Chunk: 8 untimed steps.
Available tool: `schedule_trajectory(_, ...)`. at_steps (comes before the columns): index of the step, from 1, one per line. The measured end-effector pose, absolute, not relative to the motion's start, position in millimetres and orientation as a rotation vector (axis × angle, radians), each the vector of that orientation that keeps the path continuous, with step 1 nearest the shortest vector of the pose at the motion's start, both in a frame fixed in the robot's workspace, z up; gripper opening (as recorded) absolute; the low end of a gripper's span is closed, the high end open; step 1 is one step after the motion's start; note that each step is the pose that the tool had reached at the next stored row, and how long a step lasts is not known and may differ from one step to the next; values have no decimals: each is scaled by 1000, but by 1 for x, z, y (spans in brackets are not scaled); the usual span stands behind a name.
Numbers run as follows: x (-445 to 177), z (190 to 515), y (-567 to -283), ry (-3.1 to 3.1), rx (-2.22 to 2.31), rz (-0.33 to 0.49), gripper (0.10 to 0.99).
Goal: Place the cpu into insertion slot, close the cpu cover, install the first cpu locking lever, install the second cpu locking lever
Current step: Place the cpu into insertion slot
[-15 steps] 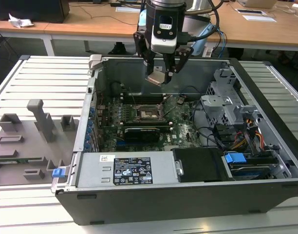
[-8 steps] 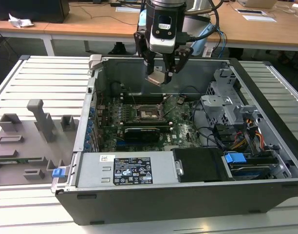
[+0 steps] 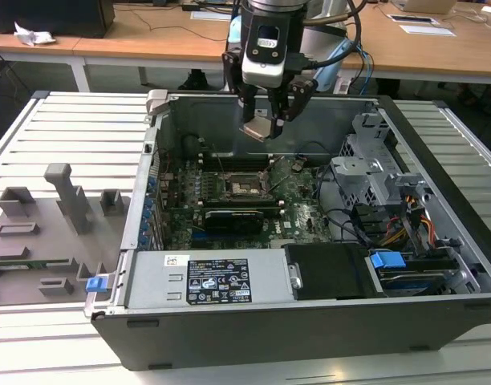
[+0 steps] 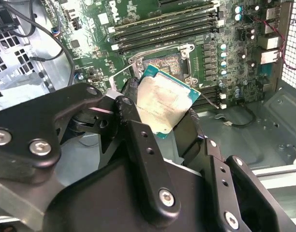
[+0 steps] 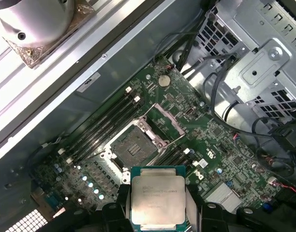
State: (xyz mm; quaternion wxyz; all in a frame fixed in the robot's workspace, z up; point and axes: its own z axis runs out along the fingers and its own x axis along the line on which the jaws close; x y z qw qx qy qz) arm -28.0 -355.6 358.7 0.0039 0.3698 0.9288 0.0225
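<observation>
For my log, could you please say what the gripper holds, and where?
The gripper clamps the flat, square, silver-grey cpu by two opposite edges.

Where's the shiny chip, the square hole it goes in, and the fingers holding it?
cpu (image 5: 157,195): first wrist view, middle of its silver top.
insertion slot (image 5: 133,147): first wrist view, its dark centre.
fingers (image 4: 133,130): second wrist view, black finger against the cpu.

One cpu, one insertion slot, one cpu cover, one hand, one computer case.
</observation>
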Motion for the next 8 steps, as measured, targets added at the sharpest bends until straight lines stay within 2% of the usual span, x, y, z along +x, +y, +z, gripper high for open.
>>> schedule_trajectory(8, -28, 358, -356, 2855, 1286, 70, 537)
